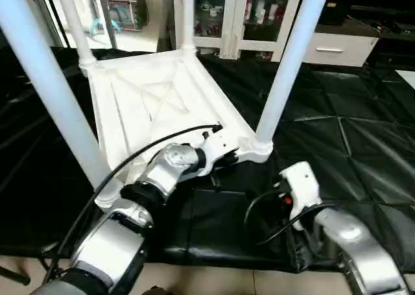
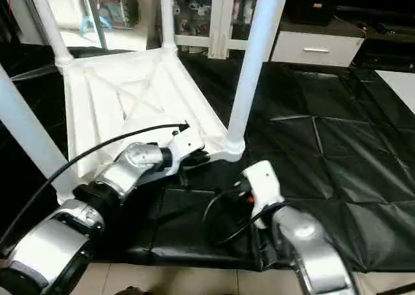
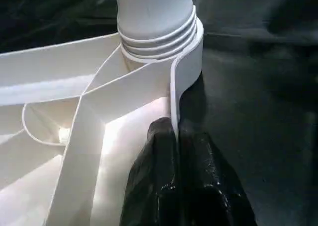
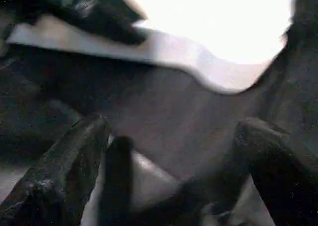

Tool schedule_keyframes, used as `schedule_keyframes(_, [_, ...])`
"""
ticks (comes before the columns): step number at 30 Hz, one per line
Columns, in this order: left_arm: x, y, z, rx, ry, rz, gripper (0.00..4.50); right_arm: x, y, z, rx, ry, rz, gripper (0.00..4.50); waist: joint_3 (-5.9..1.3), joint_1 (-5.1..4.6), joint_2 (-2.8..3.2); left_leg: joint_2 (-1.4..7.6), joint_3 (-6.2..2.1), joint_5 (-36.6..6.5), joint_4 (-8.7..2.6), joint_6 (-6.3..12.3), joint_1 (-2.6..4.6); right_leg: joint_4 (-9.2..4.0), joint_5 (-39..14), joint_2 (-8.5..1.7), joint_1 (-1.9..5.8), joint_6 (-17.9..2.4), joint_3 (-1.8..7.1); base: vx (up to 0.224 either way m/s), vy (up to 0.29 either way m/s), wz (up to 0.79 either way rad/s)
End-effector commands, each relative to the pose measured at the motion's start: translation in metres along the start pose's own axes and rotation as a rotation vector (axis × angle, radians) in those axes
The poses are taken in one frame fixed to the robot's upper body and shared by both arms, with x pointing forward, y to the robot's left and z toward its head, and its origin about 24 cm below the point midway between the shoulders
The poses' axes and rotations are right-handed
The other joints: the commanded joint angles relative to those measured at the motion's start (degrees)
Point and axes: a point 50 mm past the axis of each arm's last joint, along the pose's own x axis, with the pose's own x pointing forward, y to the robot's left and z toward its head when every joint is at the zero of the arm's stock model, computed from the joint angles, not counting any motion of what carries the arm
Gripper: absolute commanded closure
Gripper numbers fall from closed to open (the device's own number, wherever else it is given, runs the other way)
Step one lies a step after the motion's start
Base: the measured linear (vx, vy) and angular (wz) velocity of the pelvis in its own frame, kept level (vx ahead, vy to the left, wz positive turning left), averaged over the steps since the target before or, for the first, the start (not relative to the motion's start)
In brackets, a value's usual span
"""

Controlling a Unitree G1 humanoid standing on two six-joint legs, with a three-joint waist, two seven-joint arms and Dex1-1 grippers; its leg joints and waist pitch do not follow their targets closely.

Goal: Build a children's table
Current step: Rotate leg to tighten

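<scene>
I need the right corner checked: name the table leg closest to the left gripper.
The near right leg, standing in the corner socket beside the left gripper; the others stand farther off.

Black quilted mats (image 1: 350, 133) cover the floor, with pale tiles (image 1: 207, 281) along their near edge. Beyond the mats stands a white glass-door cabinet (image 1: 249, 16); just beside it is a low white drawer unit (image 1: 337, 47).
</scene>
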Motion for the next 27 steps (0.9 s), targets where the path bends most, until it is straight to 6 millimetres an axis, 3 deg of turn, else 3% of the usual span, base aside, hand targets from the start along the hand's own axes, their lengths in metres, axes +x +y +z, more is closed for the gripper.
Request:
schedule_keyframes(1, [0.004,-0.013,0.003,0.014,-0.072,-0.075,4.50,-0.005,-0.012,0.011,-0.017,-0.042,0.002,0.12,-3.20,-0.39,-1.32,2.99,-1.25,-16.9,-4.26,2.14,1.28,-4.44,-22.0,-3.01,1.60,-8.0,1.80,0.000,0.000,0.00])
schedule_keyframes(4, [0.000,-0.015,-0.001,0.007,-0.072,-0.115,4.50,-0.008,-0.022,0.017,-0.022,-0.053,0.025,0.12,-3.28,-0.48,-1.34,3.00,-1.26,-16.0,-4.23,2.53,1.01,-4.02,-20.2,-3.09,2.03,-8.8,1.75,0.000,0.000,0.00])
schedule_keyframes(10, [-0.010,-0.020,-0.006,0.012,-0.075,-0.213,4.50,-0.011,-0.025,0.034,-0.107,-0.088,0.244,0.12,-3.30,-0.30,-1.21,3.16,-1.17,-15.9,-4.02,2.95,1.08,-3.89,-20.3,-3.25,2.08,-9.5,1.80,0.000,0.000,0.00])
schedule_keyframes(17, [-0.018,-0.029,-0.007,0.021,-0.083,-0.328,4.50,-0.006,-0.036,0.040,-0.135,-0.097,0.349,0.12,-3.35,-0.35,-1.27,3.21,-0.98,-15.0,-3.89,3.00,1.18,-3.52,-18.6,-3.12,2.02,-11.4,1.72,0.000,0.000,0.00])
schedule_keyframes(24, [-0.025,-0.037,-0.010,0.018,-0.068,-0.389,4.50,0.004,-0.045,0.042,-0.194,-0.031,0.486,0.12,-3.47,-0.40,-1.98,3.30,-0.95,-13.3,-3.66,4.04,1.02,-3.00,-17.6,-3.30,2.25,-12.2,1.56,0.000,0.000,0.00])
schedule_keyframes(27, [-0.026,-0.038,-0.012,0.017,-0.059,-0.383,4.50,0.006,-0.044,0.039,-0.236,0.017,0.542,0.12,-3.40,-0.41,-2.29,3.29,-0.95,-13.8,-3.62,3.89,1.08,-3.22,-19.6,-3.38,2.21,-11.6,1.57,0.000,0.000,0.00])
